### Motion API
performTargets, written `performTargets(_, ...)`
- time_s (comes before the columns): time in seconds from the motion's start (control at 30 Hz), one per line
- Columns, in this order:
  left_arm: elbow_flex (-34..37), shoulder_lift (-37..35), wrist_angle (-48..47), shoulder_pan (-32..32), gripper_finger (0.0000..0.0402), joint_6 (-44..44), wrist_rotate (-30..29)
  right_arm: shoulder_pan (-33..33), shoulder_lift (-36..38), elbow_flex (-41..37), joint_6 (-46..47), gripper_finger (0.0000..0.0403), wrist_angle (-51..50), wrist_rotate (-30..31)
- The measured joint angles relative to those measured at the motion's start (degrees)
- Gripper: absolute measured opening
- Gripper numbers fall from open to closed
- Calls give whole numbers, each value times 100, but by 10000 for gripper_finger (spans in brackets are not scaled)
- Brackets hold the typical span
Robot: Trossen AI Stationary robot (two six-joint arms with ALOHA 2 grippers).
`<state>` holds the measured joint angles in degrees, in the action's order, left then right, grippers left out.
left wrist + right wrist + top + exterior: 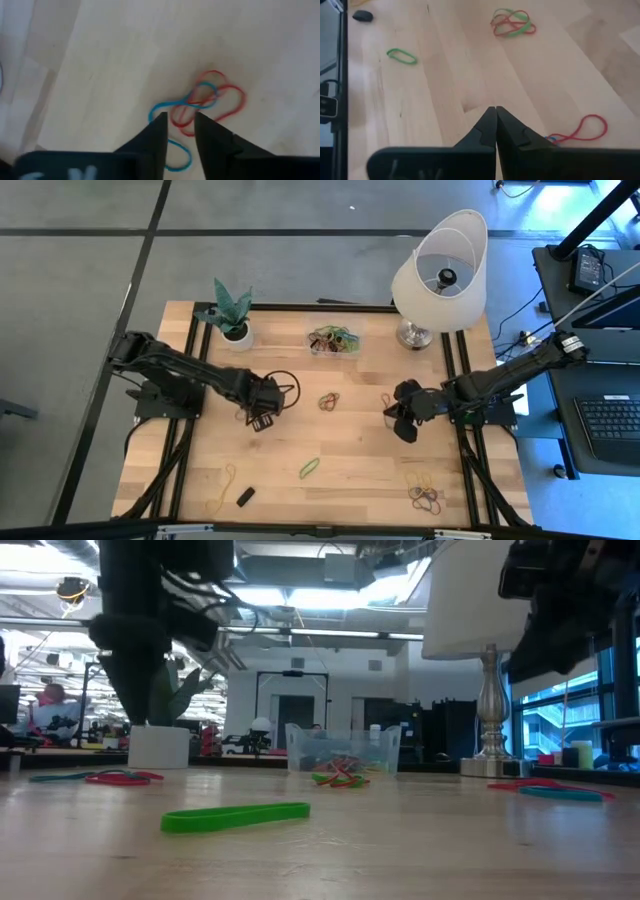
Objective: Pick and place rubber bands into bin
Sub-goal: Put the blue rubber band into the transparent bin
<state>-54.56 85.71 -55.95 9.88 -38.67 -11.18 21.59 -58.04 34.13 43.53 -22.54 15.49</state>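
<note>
The clear bin (335, 340) stands at the table's far middle with several coloured rubber bands inside; it also shows in the low view (343, 750). My left gripper (180, 117) points down, open, above a red and blue band tangle (202, 100) that lies flat on the wood. The low view shows this tangle (110, 777) with clear air above it. My right gripper (496, 111) is shut and empty, slanting down over bare wood near a red band (585, 127). Another cluster (329, 401) lies at the table's middle.
A lone green band (309, 468), a yellow band (222, 485), a small black block (245, 496) and a mixed cluster (427, 495) lie toward the near edge. A white plant pot (237, 335) and a lamp (440, 270) stand at the far side.
</note>
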Motion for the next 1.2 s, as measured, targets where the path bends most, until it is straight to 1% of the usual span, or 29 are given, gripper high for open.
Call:
performTargets(0.1, 139, 0, 24, -206, 121, 288, 53, 38, -24, -3, 75, 2, 11, 12)
performTargets(0.23, 456, 0, 150, -502, 144, 660, 284, 87, -46, -3, -46, 2, 84, 10)
performTargets(0.33, 706, 0, 267, -637, 149, 877, 488, 87, -46, -3, -45, 2, 119, 10)
performTargets(0.43, 964, 0, 592, -696, 150, 970, 577, 87, -46, -3, -52, 2, 175, 10)
performTargets(0.6, 1382, -1, 1154, -705, 143, 804, 614, 87, -46, -3, -48, 2, 183, 8)
performTargets(0.7, 1574, -28, 1263, -705, 130, 549, 686, 87, -46, -3, -48, 2, 201, 6)
performTargets(0.77, 1644, -33, 1272, -703, 110, 491, 709, 87, -46, -3, -51, 2, 208, 4)
performTargets(0.83, 1652, -29, 1264, -661, 79, 486, 689, 87, -46, -3, -55, 2, 218, 1)
performTargets(0.93, 1662, -30, 1287, -595, 21, 328, 607, 86, -46, -3, -59, 2, 218, -1)
performTargets(0.97, 1664, -44, 1291, -571, 12, 233, 593, 87, -46, -3, -59, 2, 220, -3)
performTargets(1.07, 1621, -128, 1268, -467, 4, -50, 590, 87, -46, -3, -63, 3, 220, -5)
performTargets(1.13, 1492, -216, 1064, -354, 2, -223, 735, 87, -46, -3, -79, 3, 216, -5)
performTargets(1.2, 1268, -393, 882, -244, 3, -318, 732, 86, -46, -3, -93, 3, 213, -5)
